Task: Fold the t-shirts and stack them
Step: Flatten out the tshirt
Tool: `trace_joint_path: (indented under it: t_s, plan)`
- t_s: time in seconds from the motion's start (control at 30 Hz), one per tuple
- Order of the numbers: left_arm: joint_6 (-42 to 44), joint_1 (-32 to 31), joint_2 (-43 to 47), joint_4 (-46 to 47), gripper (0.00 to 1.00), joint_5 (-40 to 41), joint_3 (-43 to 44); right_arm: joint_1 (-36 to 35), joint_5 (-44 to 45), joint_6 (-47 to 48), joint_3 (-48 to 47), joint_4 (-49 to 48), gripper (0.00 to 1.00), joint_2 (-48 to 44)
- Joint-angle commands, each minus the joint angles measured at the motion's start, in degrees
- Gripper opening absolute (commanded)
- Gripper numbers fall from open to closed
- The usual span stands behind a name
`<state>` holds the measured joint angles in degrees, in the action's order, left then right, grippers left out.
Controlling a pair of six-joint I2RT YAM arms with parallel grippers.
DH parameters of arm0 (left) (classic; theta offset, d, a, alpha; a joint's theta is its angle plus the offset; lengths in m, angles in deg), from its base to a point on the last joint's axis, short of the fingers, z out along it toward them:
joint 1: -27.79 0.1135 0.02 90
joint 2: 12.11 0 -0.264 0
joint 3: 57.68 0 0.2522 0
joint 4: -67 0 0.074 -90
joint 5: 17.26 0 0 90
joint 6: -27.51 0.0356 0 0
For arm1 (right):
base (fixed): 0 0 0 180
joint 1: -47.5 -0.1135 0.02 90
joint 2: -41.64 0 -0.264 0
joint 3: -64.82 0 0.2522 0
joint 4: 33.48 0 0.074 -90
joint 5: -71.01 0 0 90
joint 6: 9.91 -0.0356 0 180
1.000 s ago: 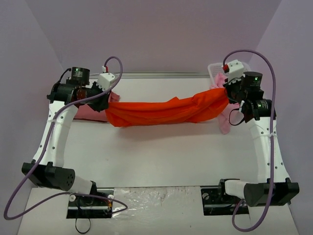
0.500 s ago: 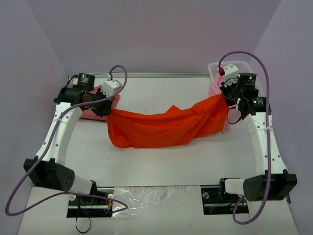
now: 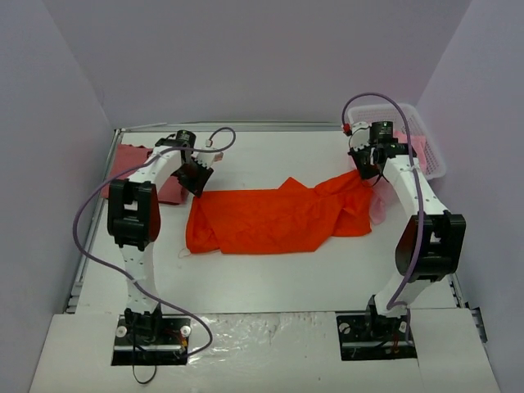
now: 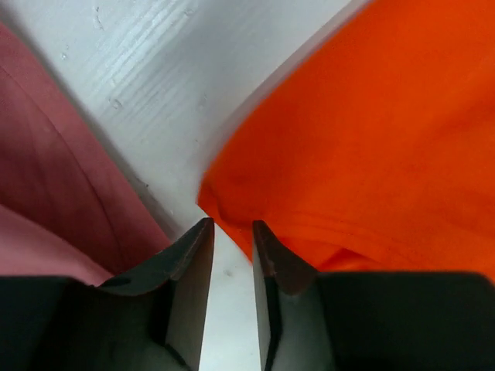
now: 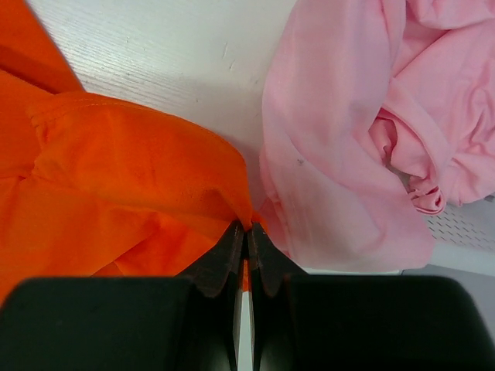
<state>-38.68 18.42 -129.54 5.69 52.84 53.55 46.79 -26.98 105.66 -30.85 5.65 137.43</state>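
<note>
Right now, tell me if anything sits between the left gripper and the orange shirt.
Nothing visible. The left gripper, jaws slightly apart and empty, hangs over bare table with the edge of the orange shirt just beyond its tips. The rose shirt lies on its other side.

White table (image 3: pixel 270 278), lattice basket (image 3: pixel 430 147) far right

Front counter (image 3: pixel 270 274): is lying bare between the arms.
Middle: orange-red t-shirt (image 3: pixel 270 219) is sprawling across.
Far right: basket (image 3: pixel 431 153) is blocking.
</note>
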Motion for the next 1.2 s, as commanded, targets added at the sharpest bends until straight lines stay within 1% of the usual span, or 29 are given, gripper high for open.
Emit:
trace_joint_path:
  t_s: [0.0, 0.03, 0.07, 0.1, 0.17, 0.2, 0.27, 0.3, 0.33, 0.43, 0.47, 0.5, 0.53, 0.57, 0.63, 0.67, 0.77, 0.9, 1.1, 1.17]
  plan:
    - [-0.70, -0.39, 0.88, 0.00, 0.26, 2.76, 4.74, 0.45, -0.80, 0.10, -2.56, -0.76, 0.00, 0.19]
    - [-0.61, -0.48, 1.58, 0.26, 0.34, 2.94, 4.22, 0.45, -0.89, 0.10, -2.03, -1.02, 0.00, 0.10]
    - [-0.44, -0.91, 2.54, 0.61, 0.36, 3.29, 3.26, 0.45, -1.15, 0.02, -1.77, -1.11, 0.00, 0.10]
    - [-0.09, -1.27, 5.25, 0.70, 0.39, 3.38, 1.16, 0.45, -1.24, -0.07, -1.07, -1.19, 0.00, -0.25]
    - [0.70, -2.49, 8.86, 1.14, 0.42, 3.81, -1.57, 0.45, -1.41, -0.07, -0.54, -1.46, 0.00, -0.51]
    - [0.97, -3.11, 12.88, 1.32, 0.43, 4.77, -3.15, 0.45, -1.50, -0.16, -0.10, -1.63, 0.00, -0.86]
    - [1.58, -4.25, 17.12, 1.58, 0.45, 5.57, -7.54, 0.45, -1.77, -0.34, 1.13, -1.98, 0.00, -1.30]
    - [1.59, -5.56, 21.23, 1.84, 0.47, 6.01, -9.04, 0.45, -2.12, -0.51, 1.66, -2.16, 0.00, -1.57]
    - [1.59, -6.10, 23.27, 1.85, 0.51, 5.84, -11.66, 0.36, -2.29, -0.77, 2.19, -2.68, 0.00, -2.00]
    - [3.34, -9.61, 28.73, -0.69, 0.53, 3.47, -16.06, 0.45, -3.17, -1.56, 4.38, -3.57, 0.00, -2.36]
    - [3.87, -10.84, 29.53, -1.31, 0.53, 3.29, -17.13, 0.45, -3.35, -1.74, 4.74, -3.66, 0.00, -2.45]
    - [4.13, -13.37, 30.41, -1.84, 0.53, 3.46, -18.27, 0.45, -3.78, -1.92, 5.00, -3.83, 0.00, -2.45]
    - [4.22, -14.18, 30.59, -2.71, 0.53, 2.86, -19.24, 0.45, -4.05, -2.09, 5.35, -3.92, 0.00, -2.62]
    - [4.40, -14.54, 30.33, -3.16, 0.47, 1.72, -20.73, 0.45, -4.14, -2.27, 5.88, -3.92, 0.00, -2.54]
    - [3.09, -14.45, 29.63, -3.43, 0.40, -1.87, -21.79, 0.45, -4.14, -2.45, 6.23, -4.01, 0.00, -2.89]
    - [2.73, -14.37, 28.58, -3.43, 0.34, -3.46, -22.67, 0.45, -4.05, -2.45, 6.50, -3.92, 0.00, -2.97]
    - [1.77, -14.01, 25.60, -3.95, 0.33, -8.82, -23.47, 0.45, -3.96, -2.53, 7.46, -4.09, 0.00, -3.68]
    - [0.10, -12.44, 22.25, -4.31, 0.32, -13.75, -23.47, 0.45, -3.79, -2.62, 9.66, -4.36, 0.00, -4.82]
    - [-1.75, -10.41, 19.17, -3.25, 0.32, -18.59, -24.17, 0.45, -3.17, -2.71, 10.37, -4.62, 0.00, -4.82]
    - [-1.84, -10.24, 17.94, -3.43, 0.32, -19.03, -24.26, 0.45, -3.09, -2.71, 10.19, -4.62, 0.00, -4.47]
